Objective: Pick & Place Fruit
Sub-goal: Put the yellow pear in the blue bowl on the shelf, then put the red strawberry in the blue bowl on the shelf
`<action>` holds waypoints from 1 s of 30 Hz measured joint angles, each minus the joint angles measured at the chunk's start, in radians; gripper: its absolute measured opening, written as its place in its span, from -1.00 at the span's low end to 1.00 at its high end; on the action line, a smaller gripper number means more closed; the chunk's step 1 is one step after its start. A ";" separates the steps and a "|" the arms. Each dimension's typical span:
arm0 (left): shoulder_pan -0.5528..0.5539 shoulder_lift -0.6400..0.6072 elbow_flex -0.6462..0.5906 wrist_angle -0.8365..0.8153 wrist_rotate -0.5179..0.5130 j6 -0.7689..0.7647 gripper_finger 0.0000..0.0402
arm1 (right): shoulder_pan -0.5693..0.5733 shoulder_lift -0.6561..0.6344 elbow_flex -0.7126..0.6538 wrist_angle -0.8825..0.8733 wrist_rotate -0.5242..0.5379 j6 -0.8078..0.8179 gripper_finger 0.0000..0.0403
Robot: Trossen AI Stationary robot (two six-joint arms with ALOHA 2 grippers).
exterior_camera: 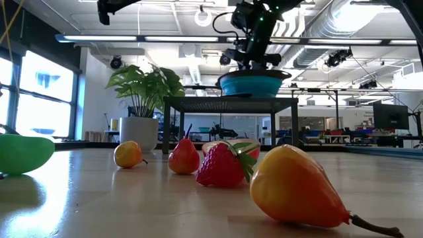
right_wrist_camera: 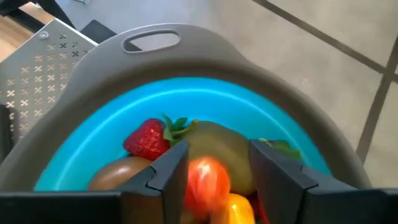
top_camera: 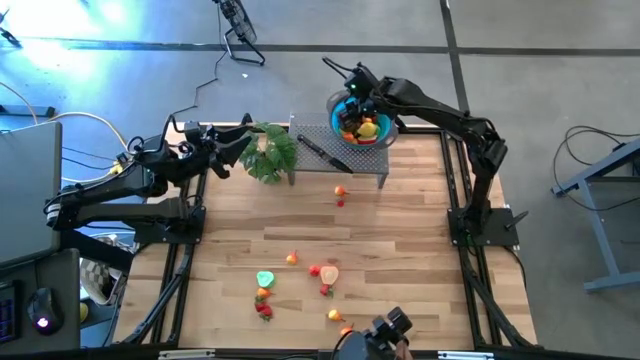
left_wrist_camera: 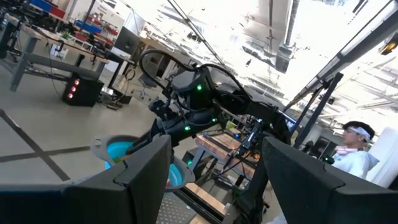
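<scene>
Step in hand: drop-off. R gripper (right_wrist_camera: pixel 214 177) sits over the blue bowl (top_camera: pixel 338 105), which stands on the perforated metal stand (top_camera: pixel 350 158) at the far edge of the table (top_camera: pixel 400 260). In the R wrist view an orange-red fruit (right_wrist_camera: pixel 208 180) lies between the two fingers; jaws apart around it, but can't tell if the pads touch it or have let go. My read: release under way or just about done. Bowl already holds a strawberry (right_wrist_camera: pixel 148 140), a brown kiwi (right_wrist_camera: pixel 118 174) and a greenish piece (right_wrist_camera: pixel 221 146).

L gripper (top_camera: pixel 222 152) waits near the leafy plant (top_camera: pixel 270 152), jaws apart, nothing between them.

Loose fruit on the near half of the table: a pear-shaped one (exterior_camera: pixel 297 188), another strawberry (exterior_camera: pixel 221 165), a green piece (top_camera: pixel 265 279), plus a small one near the stand (top_camera: pixel 340 191).

Next, as I judge: R opens fully, lifts clear of the bowl rim, then reaches down to the near cluster. Needs a straight-up exit so the fingers don't tip the bowl off the stand.
</scene>
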State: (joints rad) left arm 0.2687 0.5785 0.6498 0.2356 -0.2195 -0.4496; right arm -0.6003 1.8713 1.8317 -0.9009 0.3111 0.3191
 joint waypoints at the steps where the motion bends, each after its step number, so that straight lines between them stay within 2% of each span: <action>1: 0.000 0.000 0.000 0.000 0.000 0.000 0.24 | 0.000 0.000 0.000 0.000 0.002 -0.004 -0.18; 6: 0.000 0.000 0.000 0.000 0.000 0.000 0.24 | 0.010 0.000 0.000 0.006 0.005 -0.028 -0.04; 9: 0.000 0.000 0.000 0.000 0.000 0.000 0.24 | 0.013 -0.015 0.000 0.010 0.000 -0.036 -0.04; 15: 0.000 0.000 0.000 -0.003 0.000 0.000 0.24 | 0.046 -0.084 0.000 0.044 -0.010 -0.046 -0.16; 22: 0.000 0.000 0.000 -0.014 0.000 0.000 0.24 | 0.114 -0.167 0.000 0.066 -0.136 -0.055 -0.38; 30: 0.000 0.000 0.000 -0.037 0.034 -0.024 0.24 | 0.231 -0.238 0.000 0.060 -0.210 -0.053 -0.56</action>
State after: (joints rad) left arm 0.2684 0.5785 0.6498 0.1982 -0.1853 -0.4735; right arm -0.3695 1.6333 1.8317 -0.8407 0.1008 0.2659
